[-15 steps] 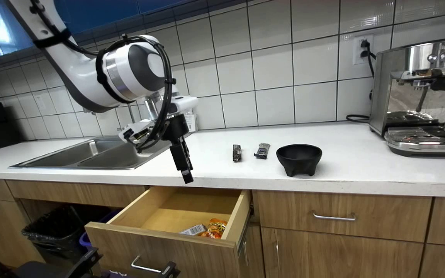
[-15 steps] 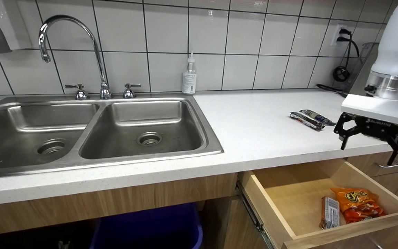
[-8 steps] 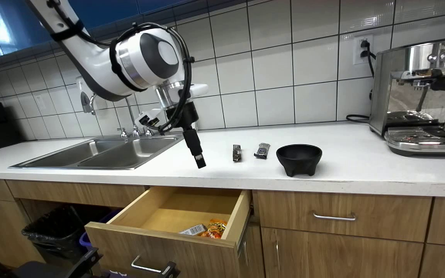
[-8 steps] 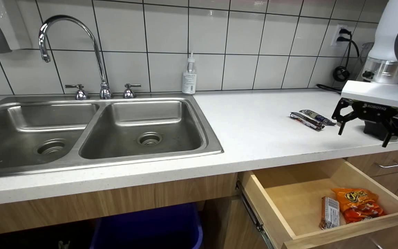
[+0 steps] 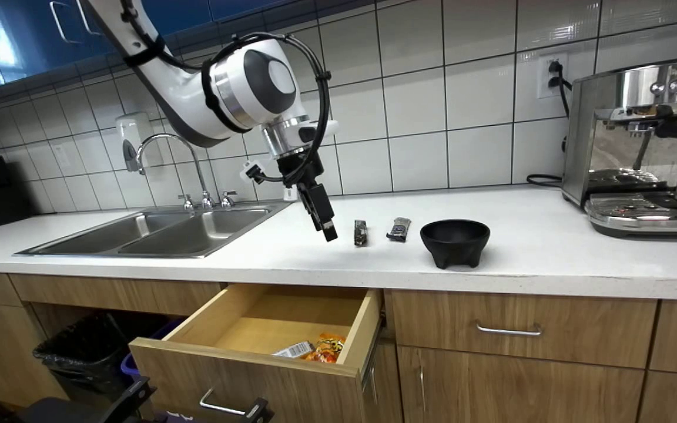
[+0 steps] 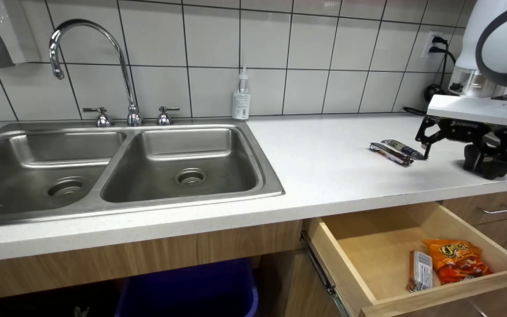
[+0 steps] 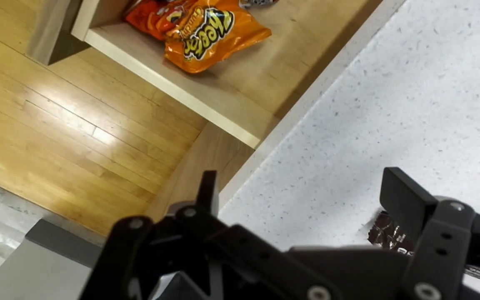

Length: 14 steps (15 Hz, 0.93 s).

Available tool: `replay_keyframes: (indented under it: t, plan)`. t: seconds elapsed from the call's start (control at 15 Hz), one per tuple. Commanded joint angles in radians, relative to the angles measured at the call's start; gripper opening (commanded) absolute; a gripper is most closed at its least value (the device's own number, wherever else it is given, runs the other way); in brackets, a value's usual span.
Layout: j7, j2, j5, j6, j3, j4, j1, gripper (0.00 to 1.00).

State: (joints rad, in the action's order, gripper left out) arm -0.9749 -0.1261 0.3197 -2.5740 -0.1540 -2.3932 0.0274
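My gripper (image 7: 304, 191) is open and empty, with its two fingers wide apart. It hangs above the white counter near two wrapped bars, as seen in both exterior views (image 5: 328, 232) (image 6: 453, 160). The dark wrapped bar (image 5: 361, 233) and the silver-blue wrapped bar (image 5: 398, 230) lie on the counter. In the wrist view a brown wrapper (image 7: 386, 231) shows partly behind the right-hand finger; the rest is hidden. A black footed bowl (image 5: 455, 242) stands beside the bars; in an exterior view it (image 6: 506, 163) is partly behind a finger.
An open drawer (image 6: 350, 273) below the counter holds an orange Cheetos bag (image 6: 453, 255) and a wrapped bar (image 6: 421, 270). A steel double sink (image 6: 271, 185) with a faucet (image 6: 126, 75) and a bottle (image 6: 241, 103) lie to one side. A coffee machine (image 5: 650, 153) stands at the far end.
My gripper has risen and moved from over the open drawer to over the counter, nearer to the wrapped bars and the bowl. It stays open. The drawer and the objects have not moved.
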Motion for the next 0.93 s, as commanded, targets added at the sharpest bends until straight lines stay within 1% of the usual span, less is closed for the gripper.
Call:
replay_keyframes:
  t: [0.0,0.53,0.73,0.87]
  plan:
    - [0.069,-0.084,-0.026,0.062,0.002,0.125,0.006,1.0]
    - [0.148,-0.254,-0.044,0.147,-0.002,0.366,-0.018,1.0]
    - [0.218,-0.326,-0.082,0.212,0.005,0.47,-0.018,1.0]
    - [0.298,-0.364,-0.137,0.276,0.024,0.529,-0.01,1.0]
